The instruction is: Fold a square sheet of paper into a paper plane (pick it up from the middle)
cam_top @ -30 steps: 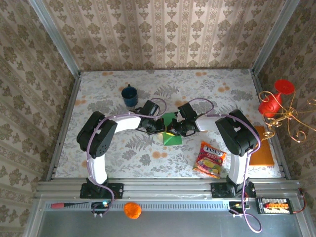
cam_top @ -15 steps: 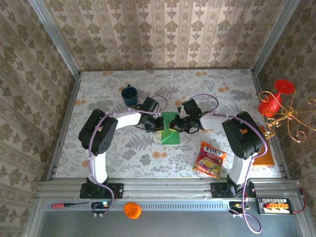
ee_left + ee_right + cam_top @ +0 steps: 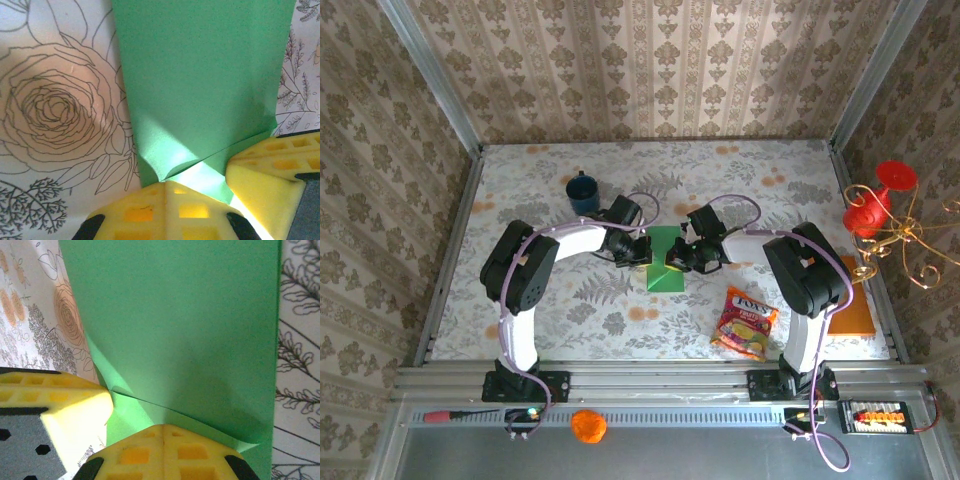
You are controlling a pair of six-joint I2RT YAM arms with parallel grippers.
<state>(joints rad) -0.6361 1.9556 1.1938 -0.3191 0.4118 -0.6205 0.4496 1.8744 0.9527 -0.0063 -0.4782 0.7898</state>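
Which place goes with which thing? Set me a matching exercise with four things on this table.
Things:
1. blue mug
2. snack packet
3. green paper
4. orange-brown board

Places:
A. at the right edge of the table, beyond the right arm
B. mid-table, where left pincer and right pincer meet
C. far side, left of centre
D. near side, just left of the right arm's base

Pairs: 1-C, 2-D, 3-B, 4-A.
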